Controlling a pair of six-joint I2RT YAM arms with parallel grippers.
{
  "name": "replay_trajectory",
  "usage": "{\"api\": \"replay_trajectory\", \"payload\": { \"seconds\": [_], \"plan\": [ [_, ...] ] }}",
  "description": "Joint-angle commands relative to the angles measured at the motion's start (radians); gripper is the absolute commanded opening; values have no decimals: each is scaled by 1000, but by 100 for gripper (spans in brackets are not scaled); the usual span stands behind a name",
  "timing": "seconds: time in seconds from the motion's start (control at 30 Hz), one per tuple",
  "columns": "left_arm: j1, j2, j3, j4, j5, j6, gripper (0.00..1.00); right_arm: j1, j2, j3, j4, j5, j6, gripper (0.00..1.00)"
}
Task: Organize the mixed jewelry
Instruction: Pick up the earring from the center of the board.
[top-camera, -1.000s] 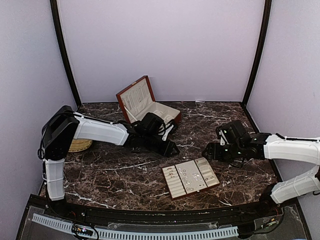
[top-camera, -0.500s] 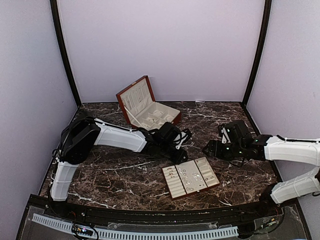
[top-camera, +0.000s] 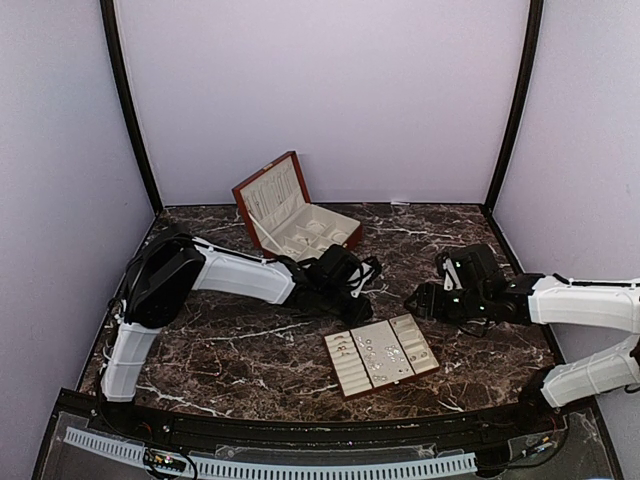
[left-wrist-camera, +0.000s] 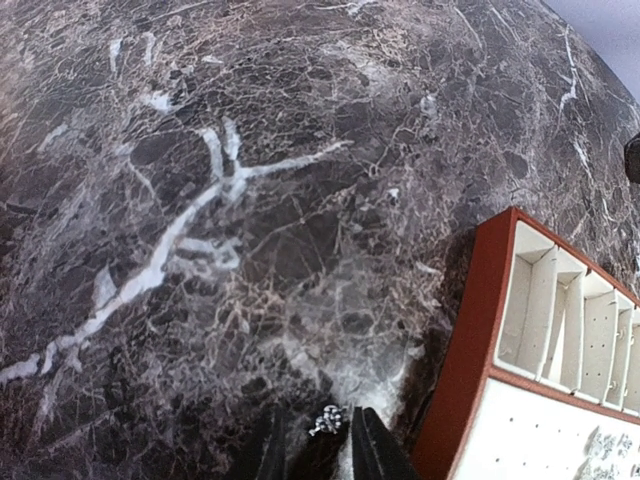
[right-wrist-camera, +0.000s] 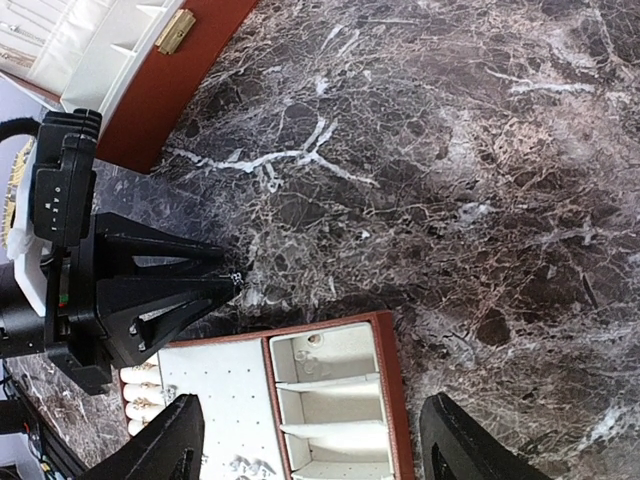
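Because the pieces are far smaller than a fingertip, the left pincer (right-wrist-camera: 236, 281) comes in low and steep, its jaws drawn narrow around one silvery piece (left-wrist-camera: 328, 420) that sits between the fingertips just above the dark marble table (top-camera: 230, 340). Whether they already pinch it I cannot tell. This happens just beside the red-brown rim of the slotted tray (left-wrist-camera: 470, 330), a short move from the compartments. More small silvery jewelry (top-camera: 385, 352) lies on the tray's cream middle and right sections, so sorting looks partly done. The right pincer (right-wrist-camera: 312, 420) hangs wide and holds nothing. It sits over the tray's far end, looking down on the work, probably held back so the two arms do not crowd each other. The wooden box (top-camera: 270, 195) stands at the back with its lid propped open, well apart from the tray.
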Motion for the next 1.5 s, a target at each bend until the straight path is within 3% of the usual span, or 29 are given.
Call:
{"api": "replay_trajectory", "payload": {
  "seconds": [0.0,0.47,0.67,0.87,1.07,1.23,1.47],
  "plan": [
    [-4,11,20,9,-3,-12,23,-10,-1,-16,41,-9,16,75],
    [-3,26,45,9,26,-41,1,-12,16,-24,51,-13,23,75],
    [12,3,43,47,75,-97,0,-12,-9,-30,51,1,27,75],
    [35,-109,-65,182,149,-164,0,-12,-59,-55,101,-3,31,75],
    [53,-278,-244,354,213,-208,0,-12,-146,-111,265,-81,39,76],
    [59,-421,-391,485,273,-230,0,-10,-231,-181,514,-218,69,76],
    [64,-579,-595,747,403,-267,0,24,-170,-204,823,-407,163,72]
  ]
}}
